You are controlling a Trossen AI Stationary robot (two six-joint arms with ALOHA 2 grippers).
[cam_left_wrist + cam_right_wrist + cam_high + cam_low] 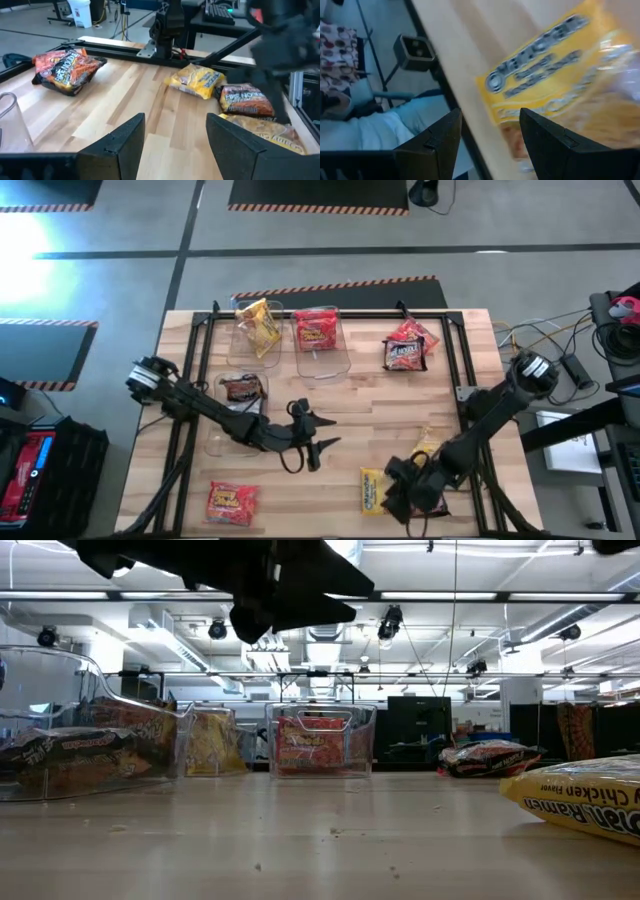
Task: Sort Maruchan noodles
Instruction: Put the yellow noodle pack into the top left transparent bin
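Maruchan noodles lie scattered over the wooden table point(350, 405), some in clear bins and some loose. The right gripper point(405, 492) hangs low near the table's front edge with its fingers half open and nothing between them; the right wrist view looks straight past them onto a yellow packet point(555, 75) lying just beneath, at the table's edge. In the high view that yellow packet point(371, 488) sits just left of the right gripper, a second yellow one point(424, 445) lies a little farther back beside the arm, and the left wrist view shows a dark brown-red packet point(246, 100) between those two. The left gripper point(318, 432) hovers above the table's middle, jaws likewise half open and empty. Behind it, a dark packet point(241, 388) rests in a clear bin point(225, 442) on the left side. Along the far edge stand two more bins, one holding a yellow packet point(259, 323) and the next a red-orange packet point(317, 328). To the right of those, a small pile of red and dark packets point(407, 346) lies loose on the wood. A red-orange packet point(232, 502) lies alone at the front left corner.
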